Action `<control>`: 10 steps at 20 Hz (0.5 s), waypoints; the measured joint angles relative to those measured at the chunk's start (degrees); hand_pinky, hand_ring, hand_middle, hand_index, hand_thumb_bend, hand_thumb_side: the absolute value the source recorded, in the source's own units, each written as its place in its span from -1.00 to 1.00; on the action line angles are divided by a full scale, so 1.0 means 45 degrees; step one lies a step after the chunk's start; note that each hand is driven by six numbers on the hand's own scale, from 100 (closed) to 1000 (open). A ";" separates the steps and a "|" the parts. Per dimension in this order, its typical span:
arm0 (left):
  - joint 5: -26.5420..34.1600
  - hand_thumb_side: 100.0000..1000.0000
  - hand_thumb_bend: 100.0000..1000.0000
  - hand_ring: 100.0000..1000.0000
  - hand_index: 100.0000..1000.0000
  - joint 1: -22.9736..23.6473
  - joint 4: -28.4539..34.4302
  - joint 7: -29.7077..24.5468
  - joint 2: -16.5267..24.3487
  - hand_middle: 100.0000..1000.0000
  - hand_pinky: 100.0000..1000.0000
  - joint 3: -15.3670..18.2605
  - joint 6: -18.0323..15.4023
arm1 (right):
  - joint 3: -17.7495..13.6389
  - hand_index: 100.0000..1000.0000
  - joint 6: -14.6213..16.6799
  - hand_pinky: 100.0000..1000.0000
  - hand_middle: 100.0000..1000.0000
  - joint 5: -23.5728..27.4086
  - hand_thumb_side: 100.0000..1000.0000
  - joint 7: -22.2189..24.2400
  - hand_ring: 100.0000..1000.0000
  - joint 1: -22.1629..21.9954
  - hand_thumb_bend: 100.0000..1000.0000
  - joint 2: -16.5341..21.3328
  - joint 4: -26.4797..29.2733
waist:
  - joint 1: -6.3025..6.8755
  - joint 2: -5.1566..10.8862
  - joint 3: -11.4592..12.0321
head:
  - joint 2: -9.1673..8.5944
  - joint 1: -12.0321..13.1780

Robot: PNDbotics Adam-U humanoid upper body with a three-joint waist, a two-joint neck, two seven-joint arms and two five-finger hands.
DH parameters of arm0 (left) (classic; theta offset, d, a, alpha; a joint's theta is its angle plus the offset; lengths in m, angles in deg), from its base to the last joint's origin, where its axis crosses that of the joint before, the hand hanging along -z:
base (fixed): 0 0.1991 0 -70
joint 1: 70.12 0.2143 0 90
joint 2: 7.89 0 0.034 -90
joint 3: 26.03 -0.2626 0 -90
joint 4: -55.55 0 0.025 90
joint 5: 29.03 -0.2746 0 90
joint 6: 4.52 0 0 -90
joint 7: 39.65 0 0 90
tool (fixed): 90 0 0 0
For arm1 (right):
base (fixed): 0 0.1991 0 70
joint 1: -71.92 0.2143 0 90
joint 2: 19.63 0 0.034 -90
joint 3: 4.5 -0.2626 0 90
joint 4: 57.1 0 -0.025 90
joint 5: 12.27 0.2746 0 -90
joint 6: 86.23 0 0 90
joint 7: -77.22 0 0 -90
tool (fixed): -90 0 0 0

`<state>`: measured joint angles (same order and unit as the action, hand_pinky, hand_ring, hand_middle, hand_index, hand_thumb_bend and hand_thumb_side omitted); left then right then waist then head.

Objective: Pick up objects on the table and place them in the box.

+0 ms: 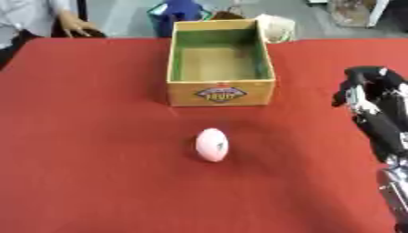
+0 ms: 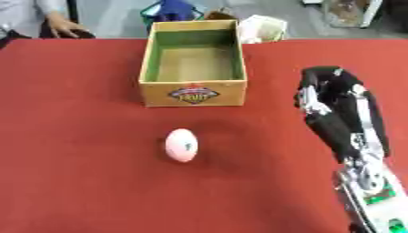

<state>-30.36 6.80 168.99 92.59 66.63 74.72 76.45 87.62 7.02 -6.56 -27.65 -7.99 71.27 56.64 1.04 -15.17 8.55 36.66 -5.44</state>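
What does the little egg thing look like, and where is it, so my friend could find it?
Look at the big red table, then find the open wooden box with a fruit label on its front wall. Just in front of that label, apart from the box, lies the pale pink egg-shaped object. It is the only small, light, rounded thing on the red cloth; the robot's black right hand is off to its right.

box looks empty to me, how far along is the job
Nothing looks done yet: the box shows only its bare floor. Nothing is in hand; the right hand hangs over the cloth to the right of the box, holding nothing. Left: the pink egg-shaped object lies in front of the box.
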 measured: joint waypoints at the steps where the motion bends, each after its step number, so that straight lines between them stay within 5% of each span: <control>1: 0.0000 -0.21 -1.00 -0.51 -0.10 0.0000 0.0000 0.0000 0.0000 -0.43 -0.40 0.0000 0.0000 | 0.0000 0.18 0.0000 -0.26 -0.18 0.0000 -0.49 0.0000 -0.18 0.0000 -1.00 0.0000 0.0000 | -0.0014 0.0000 0.0000 | 0.0000 0.0000; 10: -0.0001 -0.22 -1.00 -0.51 -0.11 0.0000 0.0000 0.0005 0.0000 -0.43 -0.40 0.0000 -0.0003 | 0.0006 0.22 0.0030 -0.24 -0.15 -0.0008 -0.40 0.0124 -0.15 0.0031 -1.00 0.0040 0.0000 | -0.0089 0.0001 0.0026 | 0.0000 -0.0014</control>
<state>-30.36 6.80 168.99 92.61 66.63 74.72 76.44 87.64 7.16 -6.60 -27.10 -7.85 71.45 56.64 0.64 -15.17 8.67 36.66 -5.50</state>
